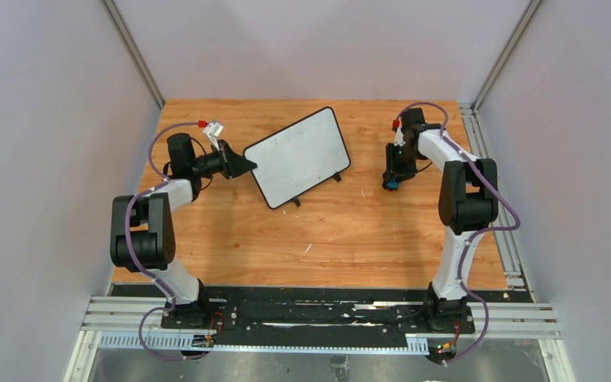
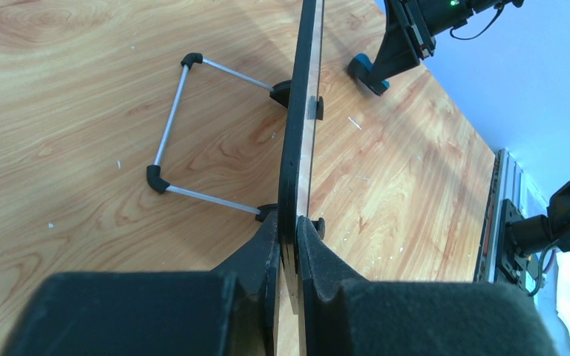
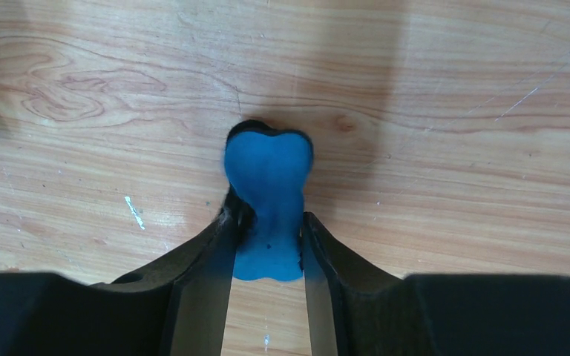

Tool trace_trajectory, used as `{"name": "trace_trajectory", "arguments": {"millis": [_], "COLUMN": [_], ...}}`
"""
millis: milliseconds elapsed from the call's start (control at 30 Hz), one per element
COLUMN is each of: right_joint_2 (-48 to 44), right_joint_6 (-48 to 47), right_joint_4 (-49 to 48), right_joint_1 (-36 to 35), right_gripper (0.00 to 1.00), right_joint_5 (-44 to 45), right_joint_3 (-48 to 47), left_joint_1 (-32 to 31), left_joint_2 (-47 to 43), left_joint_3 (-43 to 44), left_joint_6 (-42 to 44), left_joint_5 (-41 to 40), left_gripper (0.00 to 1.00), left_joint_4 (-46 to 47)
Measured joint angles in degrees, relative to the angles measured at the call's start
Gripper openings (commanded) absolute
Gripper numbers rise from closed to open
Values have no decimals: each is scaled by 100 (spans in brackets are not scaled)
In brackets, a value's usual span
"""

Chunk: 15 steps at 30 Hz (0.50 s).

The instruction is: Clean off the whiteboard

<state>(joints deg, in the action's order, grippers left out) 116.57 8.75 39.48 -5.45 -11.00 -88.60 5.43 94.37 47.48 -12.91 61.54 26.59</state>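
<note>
The whiteboard (image 1: pixel 298 155), white with a thin black frame, lies slanted at the table's middle back. Its face shows no clear marks from above. My left gripper (image 1: pixel 251 165) is shut on the board's left edge. The left wrist view shows the whiteboard (image 2: pixel 302 96) edge-on, pinched between the gripper's (image 2: pixel 297 222) two pads, with its wire stand (image 2: pixel 169 133) folded out to the left. My right gripper (image 1: pixel 391 185) points down at the table right of the board. Its fingers (image 3: pixel 271 215) press both sides of a blue-and-black eraser (image 3: pixel 269 167) that rests on the wood.
The wooden table (image 1: pixel 326 239) is fenced by grey walls on the left, back and right. A metal rail (image 1: pixel 509 255) runs along its right edge. Small white specks (image 3: pixel 133 211) lie on the wood.
</note>
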Motion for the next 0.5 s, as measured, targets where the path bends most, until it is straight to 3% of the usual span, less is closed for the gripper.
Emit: {"name": "trace_trajectory", "arguments": {"millis": [67,200,300,367,500], "right_joint_2": [0,0,0,0,0], "right_joint_6": [0,0,0,0,0], "right_joint_4": [-13,-20,-20,-20,-22], "right_joint_1": [0,0,0,0,0], "right_gripper": [39,39,39,39,39], "right_joint_5": [0,2,2,2,2], "right_joint_3": [9,13,13,13,13], "left_joint_1": [0,0,0,0,0], "left_joint_2": [0,0,0,9,79], "left_joint_3": [0,0,0,0,-2], "left_joint_6": [2,2,66,153,264], "left_joint_5": [0,2,-15,-59,-214], "left_gripper": [9,15,31,48,52], "left_joint_4": [0,0,0,-22,-160]}}
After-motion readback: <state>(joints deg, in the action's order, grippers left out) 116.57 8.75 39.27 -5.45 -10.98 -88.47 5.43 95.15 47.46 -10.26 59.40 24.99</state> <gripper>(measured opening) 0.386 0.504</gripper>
